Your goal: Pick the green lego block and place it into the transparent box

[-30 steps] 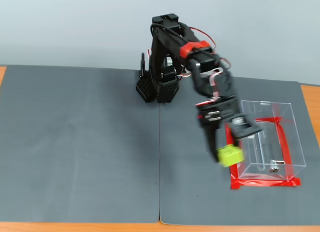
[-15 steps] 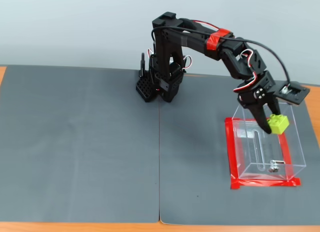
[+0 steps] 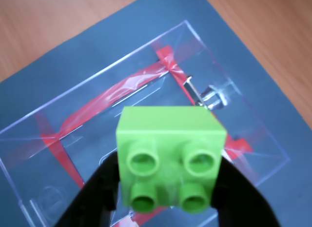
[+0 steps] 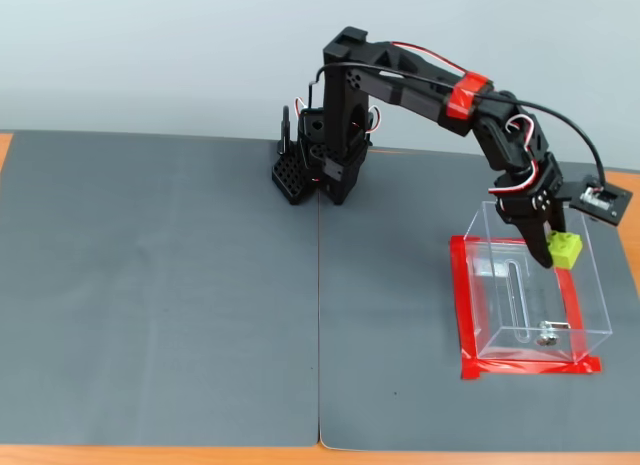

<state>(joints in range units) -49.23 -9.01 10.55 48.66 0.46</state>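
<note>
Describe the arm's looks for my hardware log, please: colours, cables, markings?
The arm is black plastic with a red band near the elbow. Red, white and black wires loop along it. The gripper has black fingers; a small black module sticks out beside the wrist.

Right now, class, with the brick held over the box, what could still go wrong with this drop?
1. In the fixed view the green lego block hangs near the far right wall of the transparent box, so on release it may clip the rim and fall onto the grey mat.
2. The gripper pinches only the block's lower sides in the wrist view; it could tilt or slip early.
</note>
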